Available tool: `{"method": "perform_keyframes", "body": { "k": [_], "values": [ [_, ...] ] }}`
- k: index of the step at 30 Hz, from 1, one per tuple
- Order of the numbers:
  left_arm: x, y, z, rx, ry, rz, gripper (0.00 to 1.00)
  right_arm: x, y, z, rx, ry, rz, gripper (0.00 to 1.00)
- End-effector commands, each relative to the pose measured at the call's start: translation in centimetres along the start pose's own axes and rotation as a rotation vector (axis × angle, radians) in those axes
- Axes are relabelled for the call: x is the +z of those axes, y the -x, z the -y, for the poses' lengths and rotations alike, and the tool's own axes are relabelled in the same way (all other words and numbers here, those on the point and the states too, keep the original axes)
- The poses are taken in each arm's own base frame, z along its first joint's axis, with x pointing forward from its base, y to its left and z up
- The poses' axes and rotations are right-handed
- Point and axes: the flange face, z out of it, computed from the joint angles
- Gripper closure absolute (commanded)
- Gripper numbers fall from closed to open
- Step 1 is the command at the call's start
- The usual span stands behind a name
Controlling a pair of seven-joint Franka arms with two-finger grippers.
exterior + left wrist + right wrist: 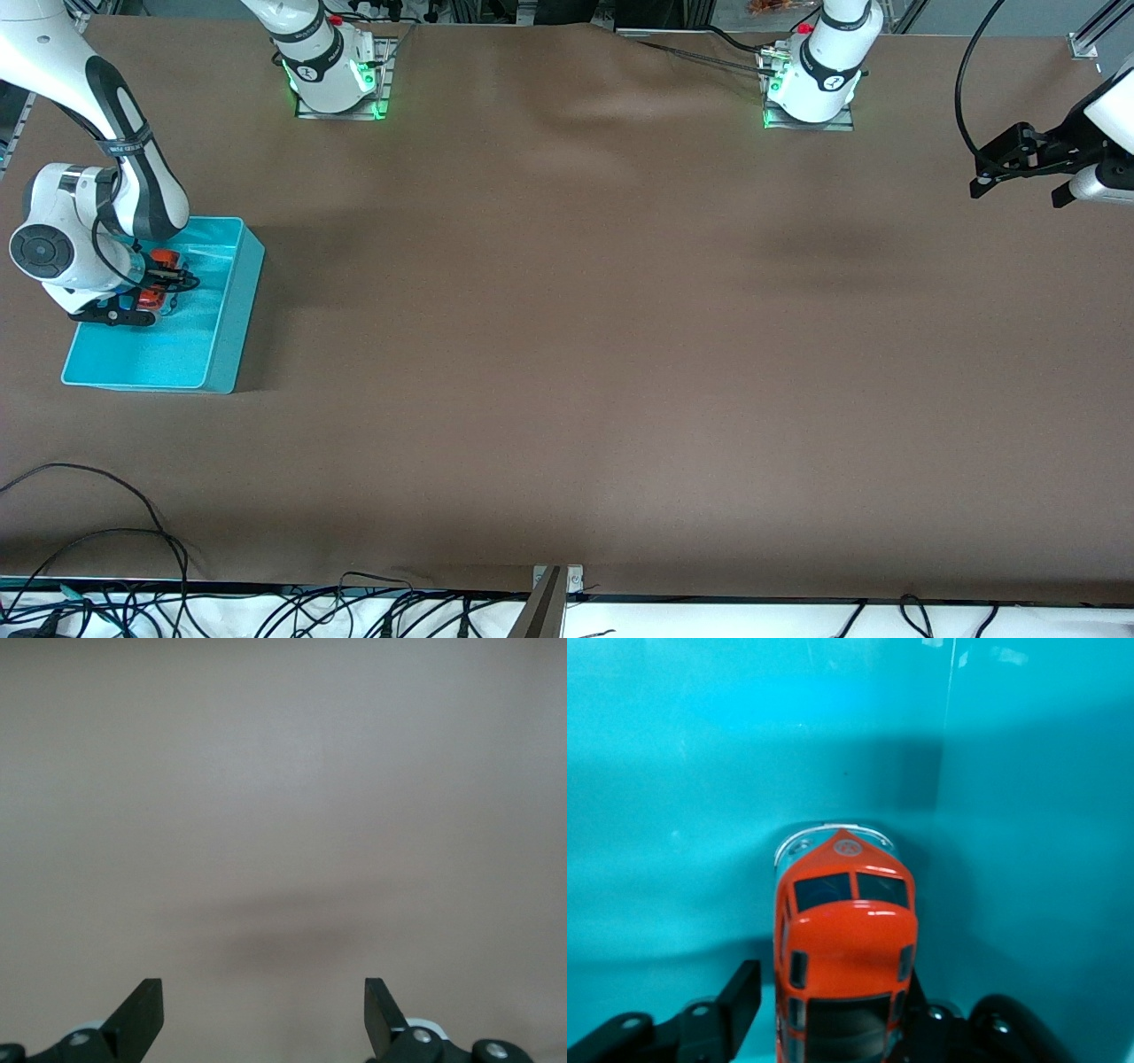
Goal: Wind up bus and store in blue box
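Front view, right hand [158, 292] lowered in blue box [232, 319], astride bus [162, 276]

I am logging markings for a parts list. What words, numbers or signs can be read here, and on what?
No text can be read as words.
The bus, in the blue box, has a round emblem on its nose: too small to read.
The band on the right arm above the box bears lettering: too blurred to read.
The two arm bases carry dark marks: unreadable.

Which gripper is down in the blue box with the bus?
The right gripper: it straddles the bus inside the blue box, jaws parted. The left gripper waits open over bare table at the left arm's end.
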Motion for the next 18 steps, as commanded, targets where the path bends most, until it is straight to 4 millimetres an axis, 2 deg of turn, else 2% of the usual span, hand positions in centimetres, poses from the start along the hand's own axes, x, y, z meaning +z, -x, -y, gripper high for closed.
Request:
{"method": "perform_keyframes", "body": {
  "k": [1,11,18],
  "values": [
    [-0.5,-0.1,0.1,-0.011,0.014,0.005,0.00,-1.6,-0.9,0.7,0.023,0.011,-0.040,0.00],
    [-0.5,-0.1,0.2,-0.013,0.014,0.005,0.00,-6.4,-0.6,0.9,0.040,0.038,-0.008,0.00],
    [-0.5,-0.1,0.1,-0.011,0.014,0.005,0.00,-10.9,-0.3,1.0,0.046,0.055,0.007,0.00]
  ]
}}
